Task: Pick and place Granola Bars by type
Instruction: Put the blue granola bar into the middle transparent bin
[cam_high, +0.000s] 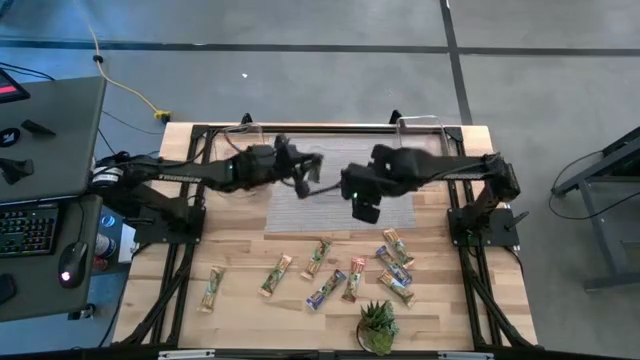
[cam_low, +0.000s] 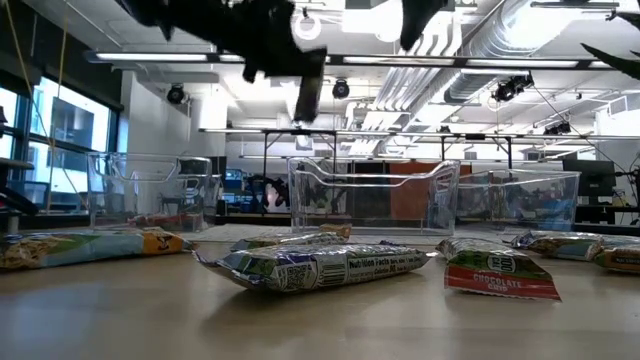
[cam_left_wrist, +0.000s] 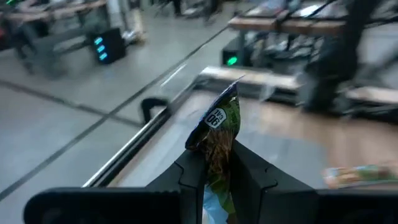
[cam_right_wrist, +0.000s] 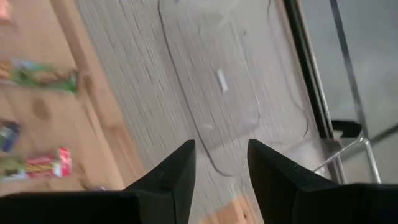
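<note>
Arms meet over the grey mat (cam_high: 300, 205) at the middle of the wooden table (cam_high: 240, 300). Reaching in from its side, the left gripper (cam_left_wrist: 219, 180) is raised off the surface, fingers clamped on a green-wrapped granola bar (cam_left_wrist: 219, 134) standing upright between them. The right gripper (cam_right_wrist: 221, 163), fingers parted and holding nothing, points down over a clear plastic bin (cam_right_wrist: 211, 93). More shiny wrapped bars (cam_high: 330, 275) lie scattered along the table's front, beside a small green potted plant (cam_high: 377, 326).

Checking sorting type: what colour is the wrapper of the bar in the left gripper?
Mainly green bar, seen best in the left wrist view.
</note>
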